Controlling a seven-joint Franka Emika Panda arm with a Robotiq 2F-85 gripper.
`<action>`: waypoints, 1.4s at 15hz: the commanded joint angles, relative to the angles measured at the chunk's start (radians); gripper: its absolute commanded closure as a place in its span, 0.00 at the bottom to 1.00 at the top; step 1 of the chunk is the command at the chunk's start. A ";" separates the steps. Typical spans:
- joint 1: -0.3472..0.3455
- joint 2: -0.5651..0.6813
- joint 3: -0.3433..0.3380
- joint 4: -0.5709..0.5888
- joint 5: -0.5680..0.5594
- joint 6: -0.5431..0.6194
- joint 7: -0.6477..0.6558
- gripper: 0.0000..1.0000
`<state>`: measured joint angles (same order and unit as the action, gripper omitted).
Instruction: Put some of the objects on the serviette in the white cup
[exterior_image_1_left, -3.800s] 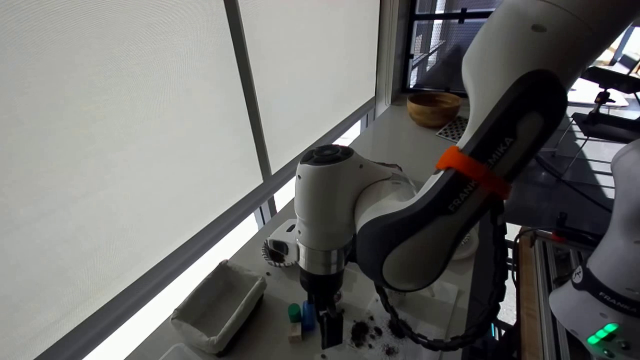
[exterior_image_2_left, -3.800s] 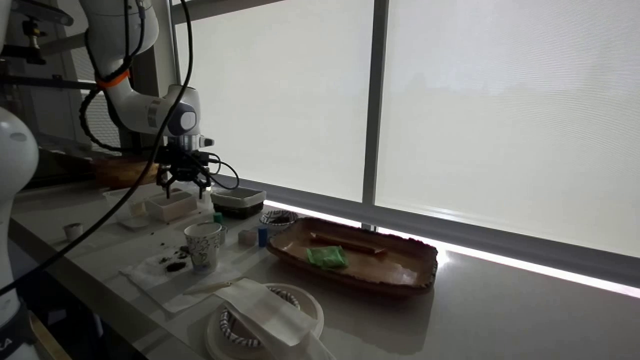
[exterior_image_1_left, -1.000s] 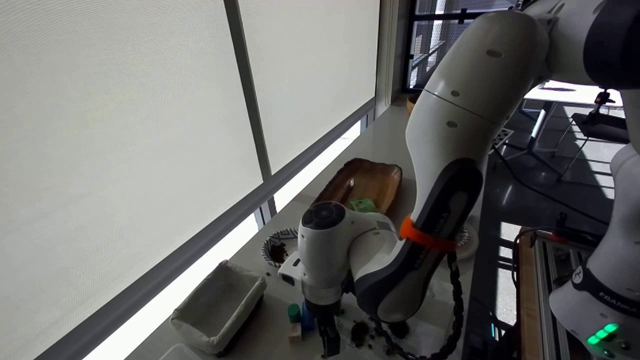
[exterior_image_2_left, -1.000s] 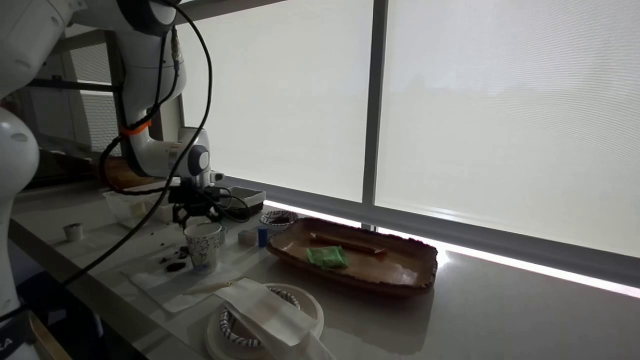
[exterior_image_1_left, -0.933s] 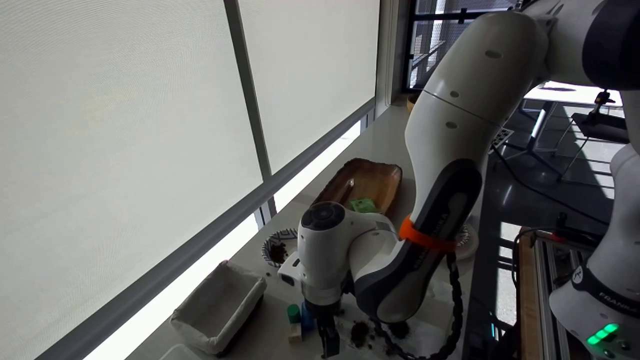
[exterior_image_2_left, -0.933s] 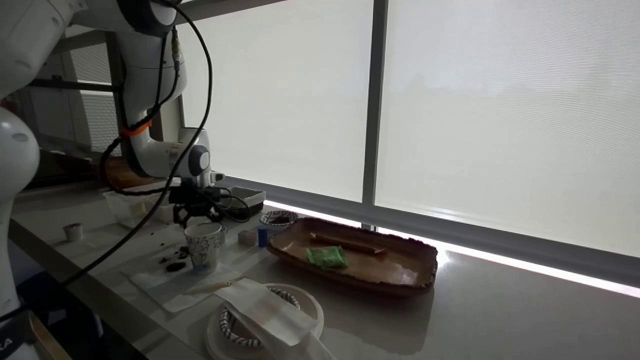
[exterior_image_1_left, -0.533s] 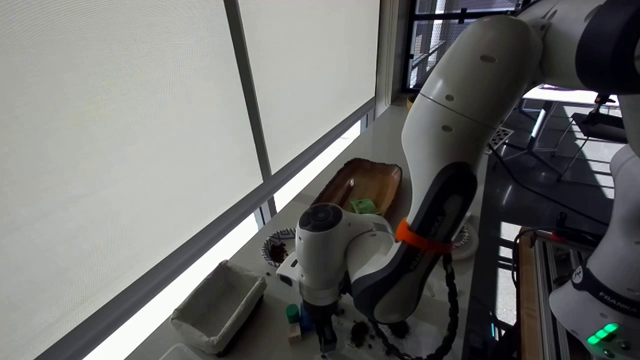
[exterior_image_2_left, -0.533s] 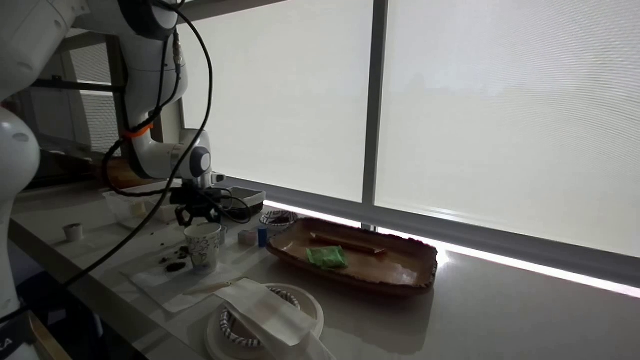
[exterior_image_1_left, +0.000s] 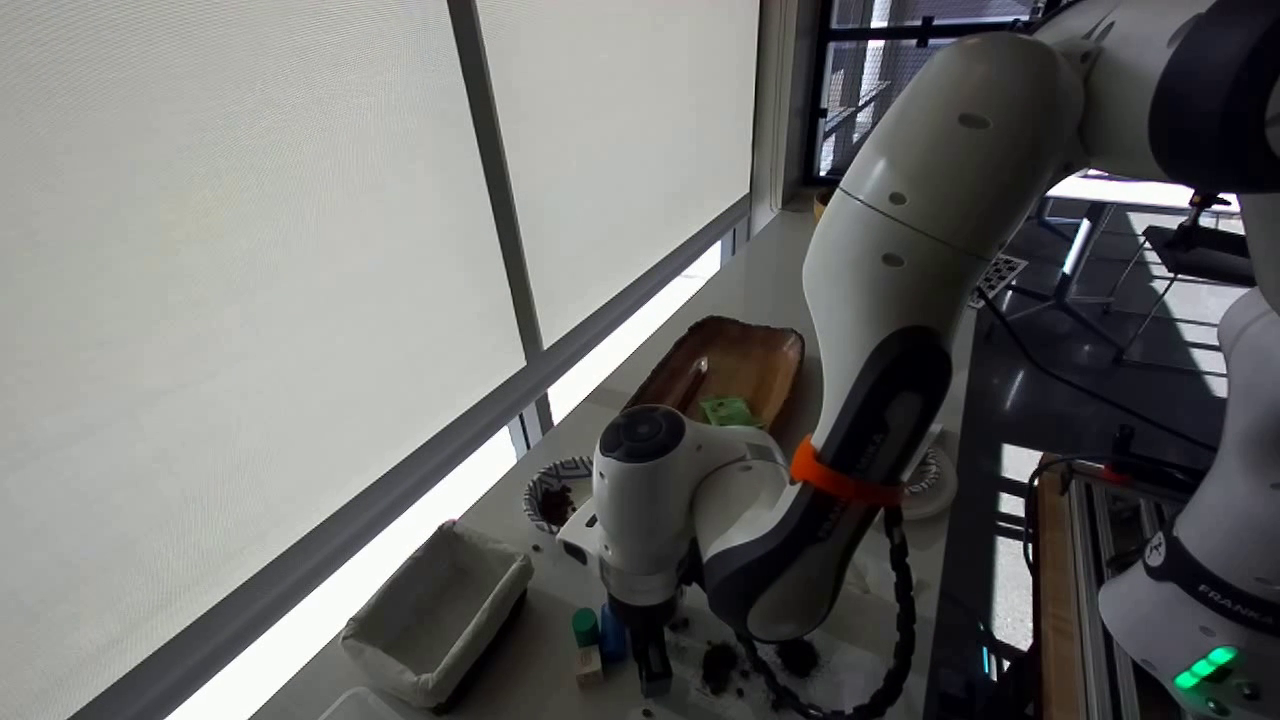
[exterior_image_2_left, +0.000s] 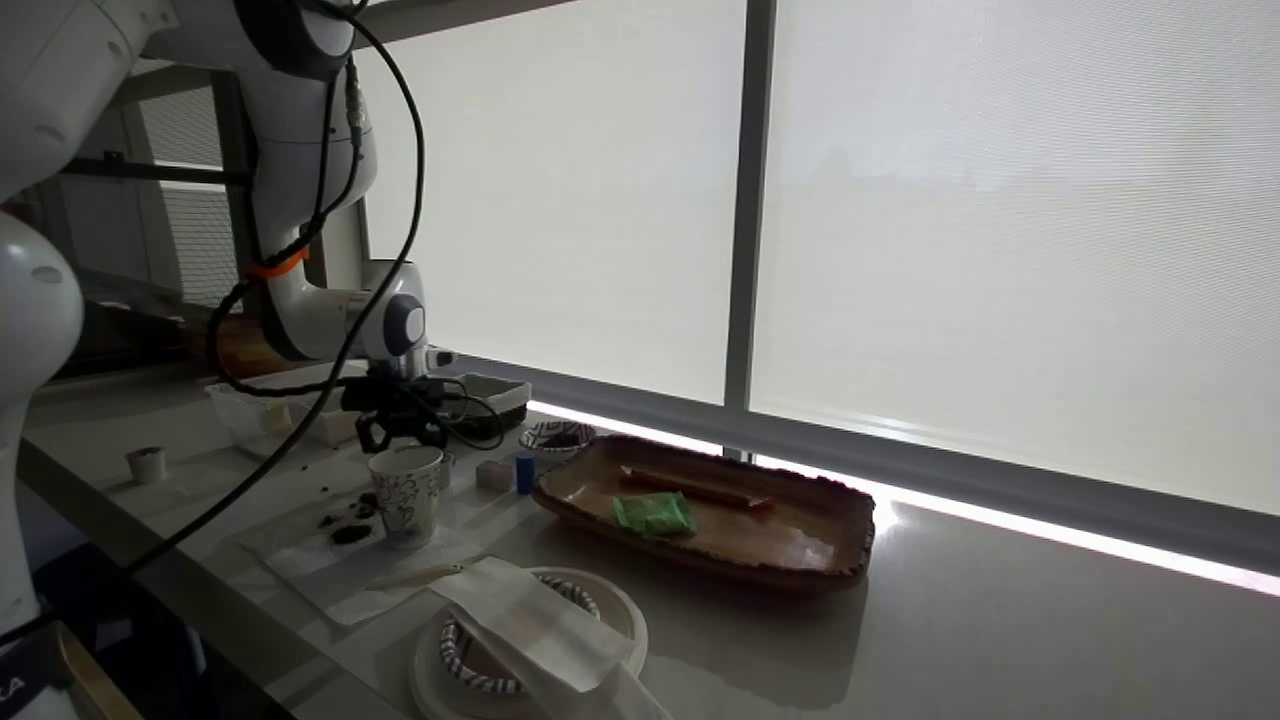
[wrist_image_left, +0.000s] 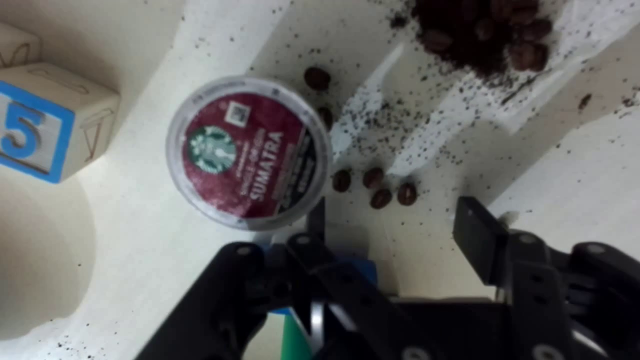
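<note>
Exterior view: claw (exterior_image_2_left: 403, 442) lower than earlier

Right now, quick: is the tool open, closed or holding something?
Tool: open, its jaws standing apart in the wrist view, with nothing seen held between them.

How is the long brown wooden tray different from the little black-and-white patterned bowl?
The long brown wooden tray is much bigger than the small black-and-white patterned bowl. The tray is oblong; the bowl is round. The tray holds a green packet and a thin brown thing; the bowl holds dark bits. Both sit on the pale counter.
</note>
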<state>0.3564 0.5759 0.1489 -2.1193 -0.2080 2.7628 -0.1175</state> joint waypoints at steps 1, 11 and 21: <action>0.018 -0.002 -0.017 -0.001 -0.025 -0.018 0.044 0.54; 0.031 -0.013 -0.032 -0.006 -0.031 -0.035 0.081 0.83; 0.023 -0.031 -0.021 -0.014 -0.025 -0.033 0.078 0.98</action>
<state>0.3737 0.5686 0.1289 -2.1196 -0.2159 2.7543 -0.0609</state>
